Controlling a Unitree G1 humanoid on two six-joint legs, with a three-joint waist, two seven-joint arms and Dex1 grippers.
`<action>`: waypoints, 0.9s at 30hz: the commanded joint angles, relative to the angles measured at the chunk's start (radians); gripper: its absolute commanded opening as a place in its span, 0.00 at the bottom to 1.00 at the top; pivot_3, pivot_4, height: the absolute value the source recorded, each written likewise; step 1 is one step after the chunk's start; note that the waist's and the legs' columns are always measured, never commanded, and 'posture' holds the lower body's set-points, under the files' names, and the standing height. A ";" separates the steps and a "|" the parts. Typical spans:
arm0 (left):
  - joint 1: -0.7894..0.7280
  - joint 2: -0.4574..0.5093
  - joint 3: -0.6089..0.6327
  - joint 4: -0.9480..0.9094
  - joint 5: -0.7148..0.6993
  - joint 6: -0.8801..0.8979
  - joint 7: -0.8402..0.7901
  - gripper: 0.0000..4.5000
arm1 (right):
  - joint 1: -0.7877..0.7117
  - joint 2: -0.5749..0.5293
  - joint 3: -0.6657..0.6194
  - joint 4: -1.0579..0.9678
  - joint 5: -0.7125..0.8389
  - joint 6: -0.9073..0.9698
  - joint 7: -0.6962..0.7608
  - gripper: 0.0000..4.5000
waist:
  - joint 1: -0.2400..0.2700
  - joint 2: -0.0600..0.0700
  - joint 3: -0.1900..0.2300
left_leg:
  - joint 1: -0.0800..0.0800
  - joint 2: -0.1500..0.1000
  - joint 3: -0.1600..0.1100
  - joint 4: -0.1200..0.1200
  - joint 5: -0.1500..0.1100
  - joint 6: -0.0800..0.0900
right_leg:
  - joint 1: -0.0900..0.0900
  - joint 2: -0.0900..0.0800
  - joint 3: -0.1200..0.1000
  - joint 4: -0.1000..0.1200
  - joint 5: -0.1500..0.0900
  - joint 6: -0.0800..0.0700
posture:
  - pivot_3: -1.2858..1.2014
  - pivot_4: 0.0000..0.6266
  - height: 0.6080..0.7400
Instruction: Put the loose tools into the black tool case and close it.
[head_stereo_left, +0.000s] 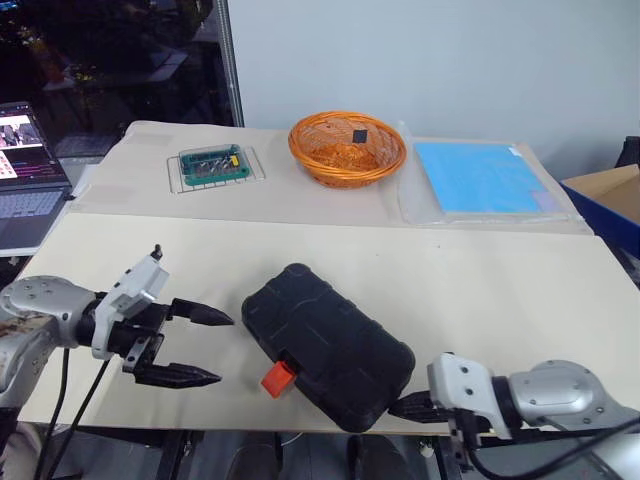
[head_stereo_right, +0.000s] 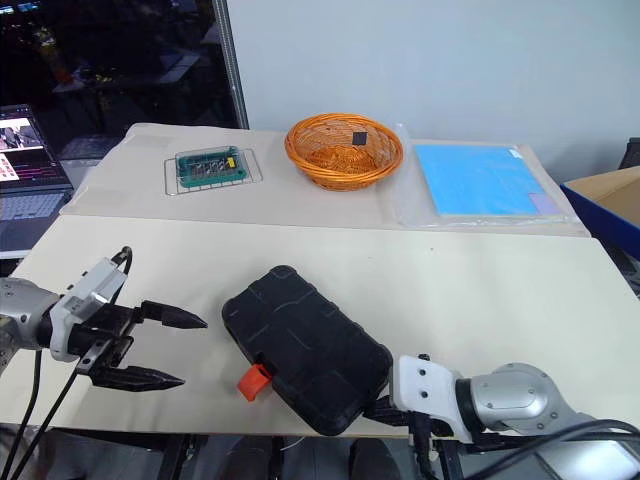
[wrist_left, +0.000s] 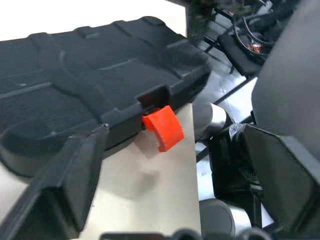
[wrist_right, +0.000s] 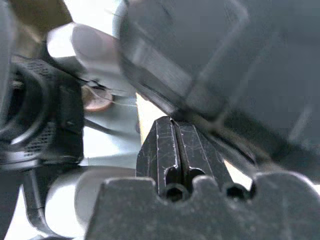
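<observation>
**Case lid down, latch standing out, my two pincers on either side**

The black tool case (head_stereo_left: 328, 343) lies closed and slantwise on the near part of the cream table (head_stereo_left: 480, 280), its ribbed lid upward, one corner reaching close to the table's near edge; its orange latch (head_stereo_left: 278, 378) juts out from the near long side, and in my left wrist view it hangs off the case's rim, not pressed flat against it.

My left pincer (head_stereo_left: 205, 347) hovers just beside the case on my left, fingers spread wide and pointing toward it, apart from the plastic; nothing sits between them.

My right pincer (head_stereo_left: 412, 406) is at the case's near right corner, at the table's edge; its fingers (wrist_right: 177, 150) are pressed together, with nothing between them; whether the tips touch the case I cannot tell.

Farther back, on a second cream sheet, stand an orange wicker basket (head_stereo_left: 347, 148) with a small dark object inside, a green bit holder on a wire rack (head_stereo_left: 213, 166), and a blue sheet in a clear sleeve (head_stereo_left: 478, 178); an open laptop (head_stereo_left: 28, 175) sits off to my left.
</observation>
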 joint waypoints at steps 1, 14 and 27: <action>0.020 0.008 0.030 -0.048 -0.012 -0.008 0.018 0.99 | -0.074 0.081 -0.026 0.045 -0.065 0.070 -0.157 0.00 | -0.009 0.000 0.000 | 0.000 0.001 0.000 0.000 0.000 0.000 | 0.000 0.001 0.000 0.001 0.001 -0.001 | 0.52 0.24 1.00; 0.019 -0.034 0.040 -0.062 -0.034 0.023 0.133 0.99 | -0.247 0.237 -0.020 0.097 -0.014 0.321 -0.217 0.00 | -0.016 0.001 0.001 | 0.001 0.000 0.002 0.000 0.000 0.000 | -0.002 0.001 0.001 0.003 0.003 0.000 | 0.52 0.24 1.00; 0.019 -0.017 0.018 -0.048 -0.040 0.021 0.097 0.99 | -0.363 0.233 0.112 0.036 0.176 0.445 -0.192 0.00 | -0.020 0.001 0.001 | 0.005 0.001 0.001 -0.001 -0.002 0.001 | 0.000 0.001 0.000 0.003 0.000 -0.002 | 0.52 0.24 1.00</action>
